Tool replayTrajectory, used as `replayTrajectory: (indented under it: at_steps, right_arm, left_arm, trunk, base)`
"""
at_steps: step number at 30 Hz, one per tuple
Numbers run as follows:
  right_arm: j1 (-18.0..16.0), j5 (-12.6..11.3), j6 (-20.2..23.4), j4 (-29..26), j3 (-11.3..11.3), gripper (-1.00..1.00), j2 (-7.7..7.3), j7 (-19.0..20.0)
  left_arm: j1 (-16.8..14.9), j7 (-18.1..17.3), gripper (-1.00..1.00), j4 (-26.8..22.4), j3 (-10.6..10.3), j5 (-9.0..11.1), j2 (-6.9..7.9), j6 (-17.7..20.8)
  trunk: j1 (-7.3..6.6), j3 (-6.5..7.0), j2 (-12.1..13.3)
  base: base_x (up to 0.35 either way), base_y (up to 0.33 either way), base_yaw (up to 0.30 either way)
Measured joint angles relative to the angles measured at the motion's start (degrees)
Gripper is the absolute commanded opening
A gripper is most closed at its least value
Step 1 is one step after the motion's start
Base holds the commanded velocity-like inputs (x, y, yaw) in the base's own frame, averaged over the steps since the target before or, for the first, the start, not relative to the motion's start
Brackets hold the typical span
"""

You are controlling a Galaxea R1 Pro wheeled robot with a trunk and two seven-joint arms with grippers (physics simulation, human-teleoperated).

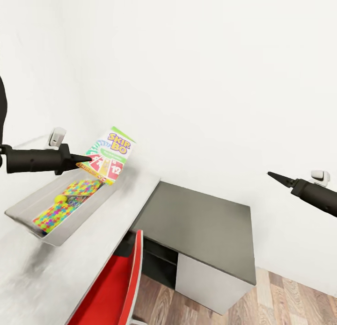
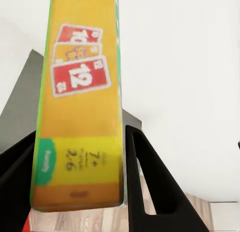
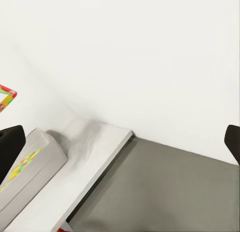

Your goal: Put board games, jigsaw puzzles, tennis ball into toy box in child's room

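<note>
Bin mouth: the shallow light grey toy bin [image 1: 28, 220] is open-topped, with multicoloured jigsaw sheets [image 1: 65, 204] inside.
Beside bin: bare whitish desktop [image 1: 201, 222].

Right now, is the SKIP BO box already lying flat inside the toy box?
No, the left gripper holds the SKIP BO box tilted above the toy box rim.
</note>
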Motion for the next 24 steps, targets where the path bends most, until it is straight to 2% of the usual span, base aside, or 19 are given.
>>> replayTrajectory:
  at_steps: [9,12,19,20,24]
  right_arm:
    - [0.03,-0.01,-0.01,0.0,0.0,1.0,0.03,0.03]
    - [0.03,-0.03,0.01,0.02,0.0,1.0,0.05,0.03]
    - [0.3,0.01,-0.59,0.04,0.0,1.0,0.15,0.31]
    - [0.48,-0.06,-0.7,0.34,-0.32,1.0,0.04,0.39]
    - [0.47,-0.12,-0.67,0.39,-1.6,1.0,-0.02,0.47]
  left_arm:
    - [-0.01,0.0,-1.0,0.0,0.01,0.0,-0.01,0.0]
    - [-0.01,-0.03,-1.0,-0.02,0.01,0.14,0.0,-0.03]
    - [0.0,0.01,-1.0,-0.03,0.03,-0.13,0.02,0.0]
    - [-0.32,0.31,-1.0,-0.02,-0.07,-0.47,0.34,-0.06]
    - [-0.75,1.1,-1.0,-0.24,-0.06,0.33,1.64,-1.27]
  trunk:
    - [0.01,0.64,0.01]
    - [0.01,0.84,0.0]
    - [0.01,0.96,0.01]
    - [0.02,0.97,-0.01]
    - [0.02,0.97,0.0]
  base:
    - [0.179,-0.16,-0.222]
    - [0.116,0.106,-0.178]
    - [0.144,0.198,-0.039]
    - [0.0,0.0,0.0]
    - [0.0,0.0,0.0]
